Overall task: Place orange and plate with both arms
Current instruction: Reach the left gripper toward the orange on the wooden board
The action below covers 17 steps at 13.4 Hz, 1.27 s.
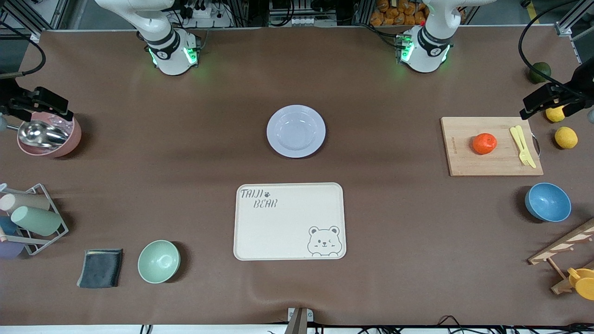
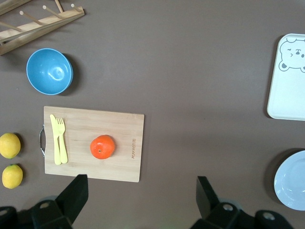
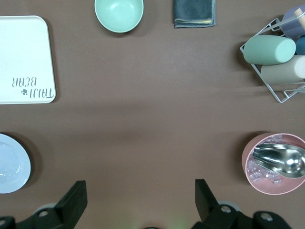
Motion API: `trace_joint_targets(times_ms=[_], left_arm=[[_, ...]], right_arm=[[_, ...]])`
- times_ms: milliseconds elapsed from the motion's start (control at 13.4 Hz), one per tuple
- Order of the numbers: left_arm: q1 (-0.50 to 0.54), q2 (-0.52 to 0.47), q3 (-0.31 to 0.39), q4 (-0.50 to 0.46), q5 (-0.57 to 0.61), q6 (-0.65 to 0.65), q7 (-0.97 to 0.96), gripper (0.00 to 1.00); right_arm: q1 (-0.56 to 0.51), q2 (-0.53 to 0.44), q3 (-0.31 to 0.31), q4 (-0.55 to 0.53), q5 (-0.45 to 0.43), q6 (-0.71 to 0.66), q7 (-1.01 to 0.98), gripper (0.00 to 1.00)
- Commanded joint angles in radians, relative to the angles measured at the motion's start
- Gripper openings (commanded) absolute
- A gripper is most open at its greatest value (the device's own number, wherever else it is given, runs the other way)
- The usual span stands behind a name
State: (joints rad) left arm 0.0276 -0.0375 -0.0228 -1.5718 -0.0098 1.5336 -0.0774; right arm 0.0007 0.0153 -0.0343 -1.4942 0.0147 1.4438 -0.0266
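The orange (image 1: pixel 484 143) (image 2: pixel 102 147) lies on a wooden cutting board (image 1: pixel 464 160) (image 2: pixel 95 121) toward the left arm's end of the table. The pale lavender plate (image 1: pixel 296 131) (image 2: pixel 293 181) (image 3: pixel 9 163) sits at mid-table between the arm bases and the bear tray. My left gripper (image 1: pixel 538 99) (image 2: pixel 141 183) hangs open high over the left arm's end, holding nothing. My right gripper (image 1: pixel 46 104) (image 3: pixel 139 186) hangs open high over the right arm's end, also holding nothing.
A cream bear tray (image 1: pixel 278 227) lies nearer the camera than the plate. A yellow fork and knife (image 1: pixel 523 146) share the board. Around it are yellow fruits (image 1: pixel 566 138), a blue bowl (image 1: pixel 547 202) and a green fruit (image 1: pixel 540 72). At the right arm's end are a mint bowl (image 1: pixel 158 261), pink bowl (image 1: pixel 69 139), cup rack (image 1: pixel 32 218) and cloth (image 1: pixel 100 267).
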Motion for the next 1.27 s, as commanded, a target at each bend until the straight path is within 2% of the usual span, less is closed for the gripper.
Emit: trace_joint_targets(times_ms=[0, 298, 670, 893, 1191], left_arm=[[0.003, 0.008, -0.003, 0.016, 0.024, -0.001, 0.011, 1.00], [0.005, 0.025, 0.001, 0.021, 0.027, -0.001, 0.008, 1.00], [0.040, 0.090, 0.000, -0.007, 0.025, 0.006, 0.028, 1.00], [0.075, 0.064, 0.000, -0.176, 0.034, 0.107, 0.030, 1.00], [0.107, 0.021, -0.003, -0.448, 0.076, 0.359, 0.030, 1.00]], right_arm=[[-0.014, -0.009, -0.003, 0.012, -0.010, 0.003, 0.007, 1.00], [-0.018, -0.040, -0.007, 0.020, -0.009, 0.004, 0.014, 1.00], [-0.013, -0.026, -0.003, 0.019, 0.002, -0.002, 0.017, 1.00], [-0.004, -0.017, -0.001, 0.017, 0.010, -0.003, 0.016, 1.00], [0.050, 0.005, 0.004, 0.011, 0.021, -0.006, 0.007, 1.00]])
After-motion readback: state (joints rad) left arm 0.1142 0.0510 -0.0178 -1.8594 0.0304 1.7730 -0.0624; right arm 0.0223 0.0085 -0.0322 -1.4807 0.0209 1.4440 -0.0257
